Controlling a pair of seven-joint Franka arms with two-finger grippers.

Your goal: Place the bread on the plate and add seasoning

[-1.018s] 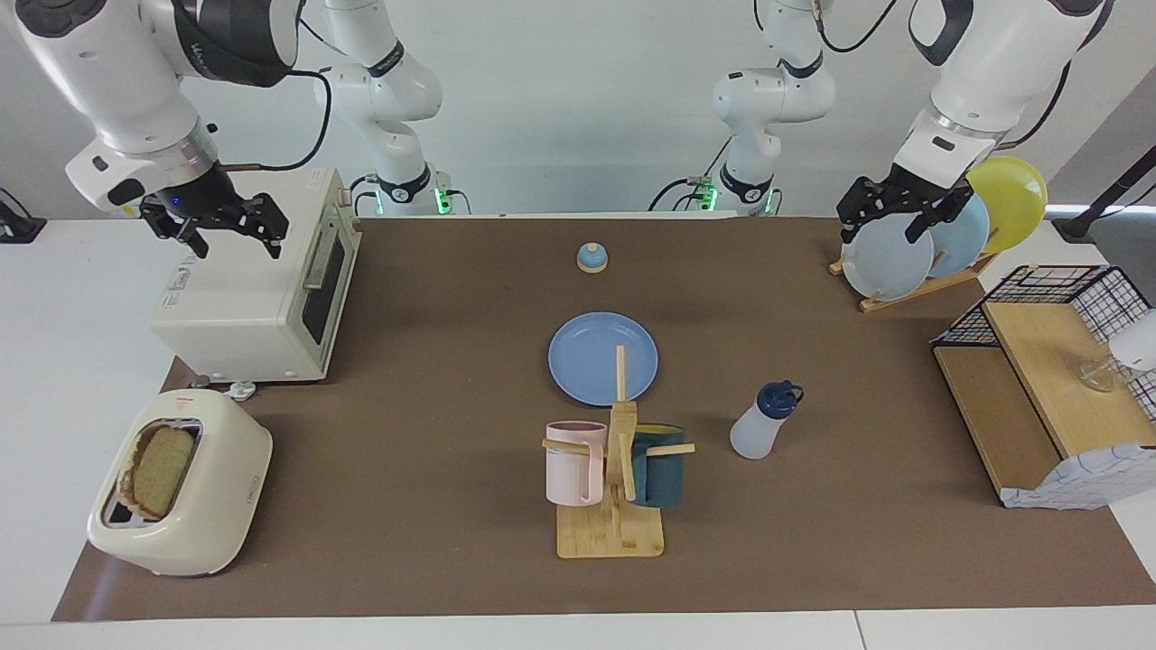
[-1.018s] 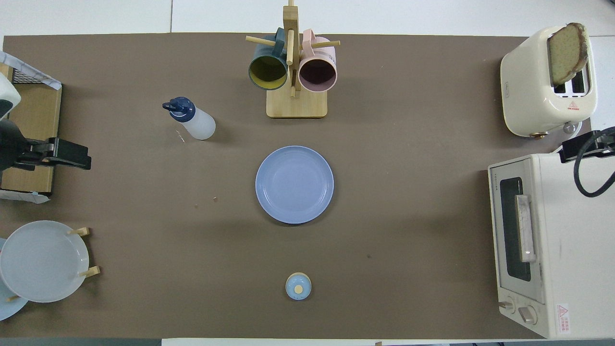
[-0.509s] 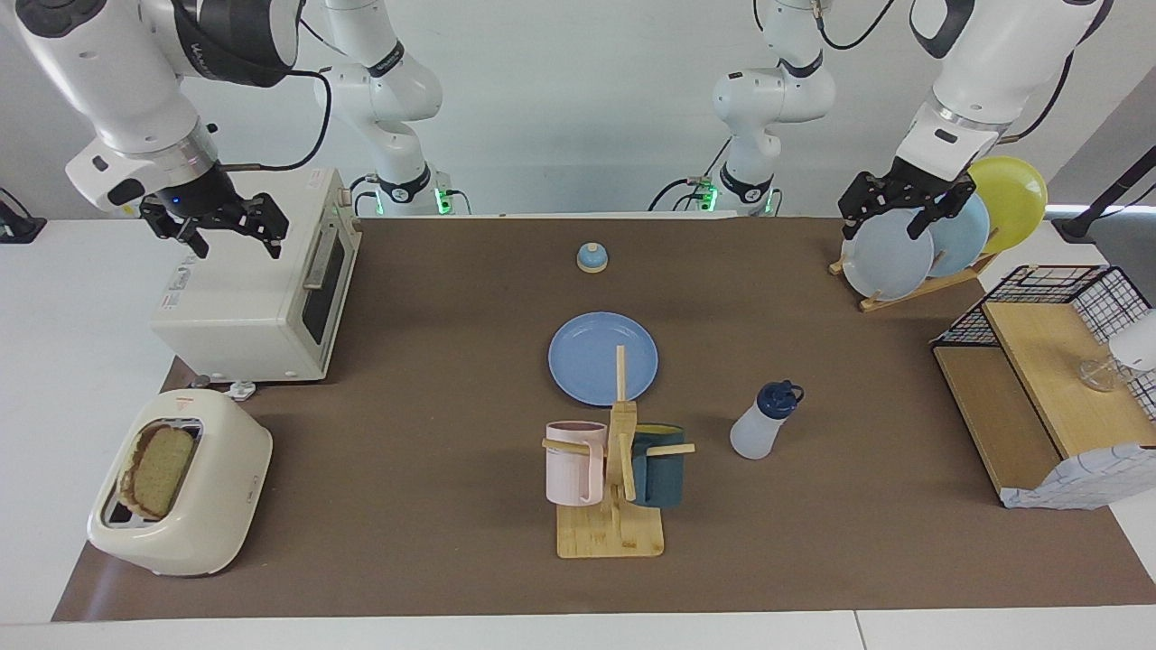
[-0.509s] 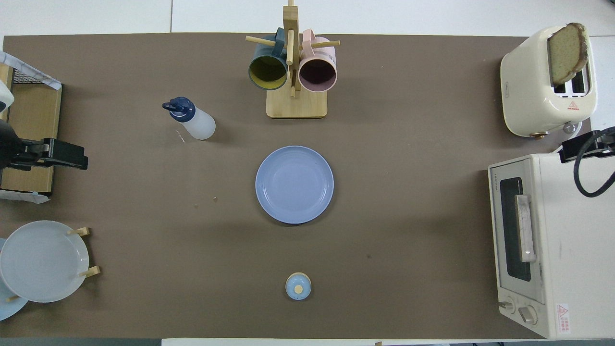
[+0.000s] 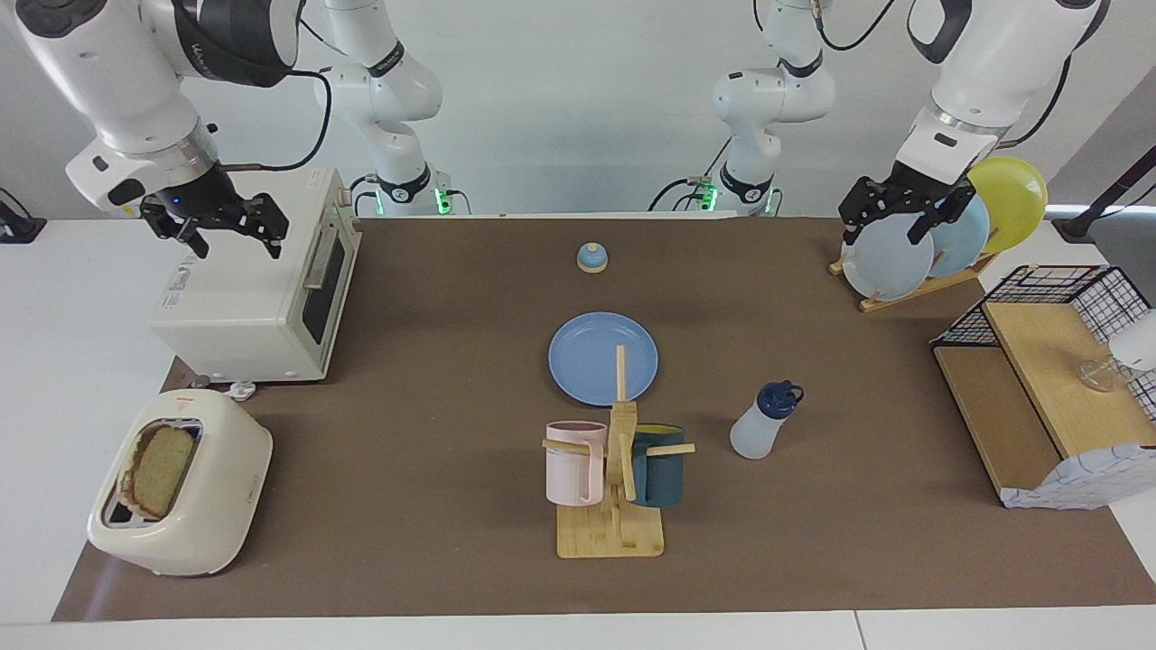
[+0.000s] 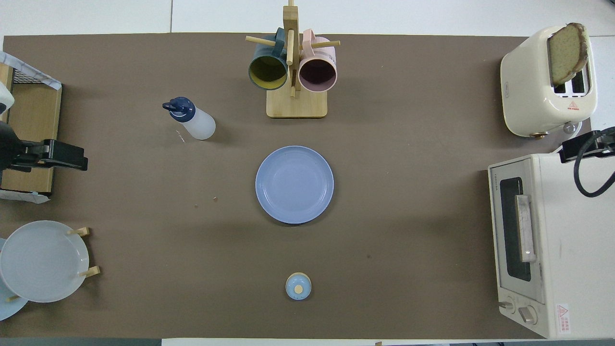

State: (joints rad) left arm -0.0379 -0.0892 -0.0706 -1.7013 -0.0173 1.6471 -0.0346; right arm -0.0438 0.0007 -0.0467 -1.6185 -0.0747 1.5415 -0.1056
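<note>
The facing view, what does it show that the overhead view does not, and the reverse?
Only the facing view shows the round yellow plate in the rack, and the right claw, open, over the white toaster oven. Only the overhead view shows inside the pink mug. Both show the round medium-blue plate, bare, the tan bread slice in the cream toaster, and the whitish navy-capped bottle.

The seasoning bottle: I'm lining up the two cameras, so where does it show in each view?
Facing view: the seasoning bottle stands low and right of centre, beside the mug rack.
Overhead view: the seasoning bottle stands upper left of centre, again beside the mug rack.
Shared landmark: the blue plate at mid-table, nearer the robots than the bottle.
</note>
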